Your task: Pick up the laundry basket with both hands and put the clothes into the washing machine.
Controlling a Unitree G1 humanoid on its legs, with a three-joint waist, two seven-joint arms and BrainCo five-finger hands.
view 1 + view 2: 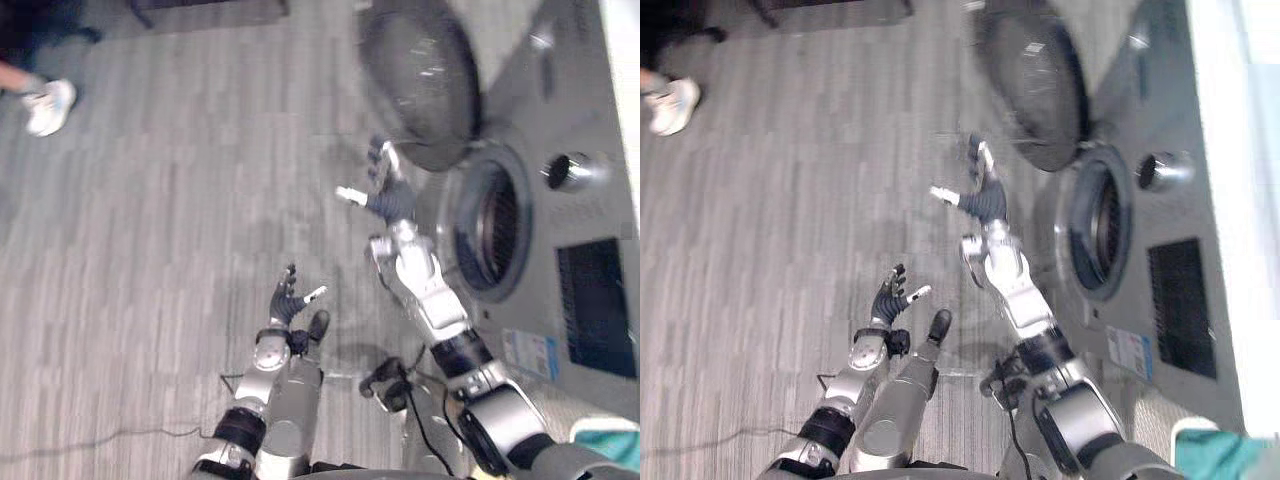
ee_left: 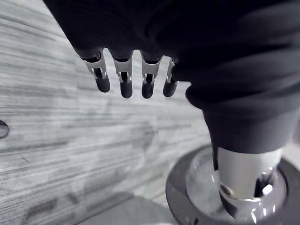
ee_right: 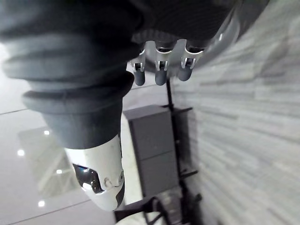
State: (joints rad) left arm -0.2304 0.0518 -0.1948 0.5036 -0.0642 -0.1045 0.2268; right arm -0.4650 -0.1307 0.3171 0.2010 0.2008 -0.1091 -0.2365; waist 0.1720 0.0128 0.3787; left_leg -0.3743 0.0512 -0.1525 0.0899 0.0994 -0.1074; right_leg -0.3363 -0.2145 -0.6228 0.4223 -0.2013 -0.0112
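Observation:
The washing machine [image 1: 560, 110] stands at the right, its round dark door [image 1: 420, 75] swung open above the drum opening [image 1: 495, 230]. My right hand [image 1: 385, 192] hovers just left of the opening, below the door, with fingers spread and nothing in it. Lower and nearer to me, my left hand [image 1: 290, 300] is held over the floor, also open and holding nothing. The left wrist view shows straight fingers [image 2: 125, 79] [image 3: 159, 70] over bare floor. Something teal [image 1: 605, 440] shows at the lower right corner; I cannot tell what it is.
Grey wood-plank floor [image 1: 160, 250] stretches to the left. A person's white shoe [image 1: 48, 105] is at the far left. Dark furniture [image 1: 205, 8] stands at the far edge. A knob [image 1: 565, 170] and a dark panel [image 1: 595, 305] sit on the machine's front.

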